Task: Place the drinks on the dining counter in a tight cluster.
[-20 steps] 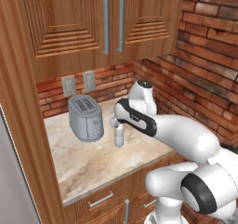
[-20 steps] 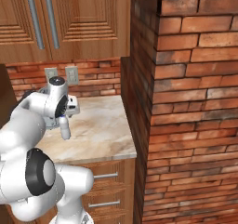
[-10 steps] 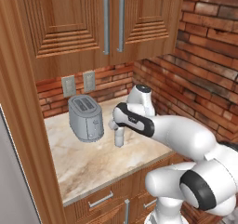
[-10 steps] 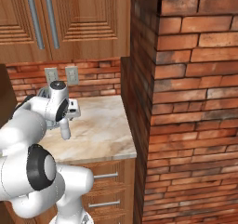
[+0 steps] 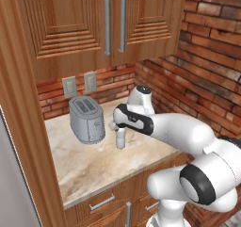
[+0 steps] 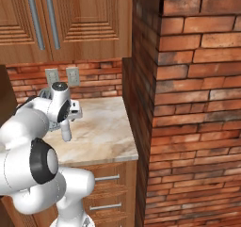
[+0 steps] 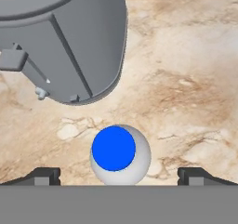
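Directly below my wide-open fingers point(image 7: 119, 175): slim white blue-capped bottle point(image 7: 119, 154); risk of toppling against nearby steel toaster point(image 7: 65, 42).

Left base view: behind the arm on its left, looks forward and down, mid range, at the marbled desk point(image 5: 94, 162) under wood cabinets.
Right base view: behind on the right, same desk point(image 6: 106, 136), brick pillar point(image 6: 188, 103) close by.
Hand view: straight down, very near, over the bottle.
Shared: desk and toaster point(image 5: 87, 120).
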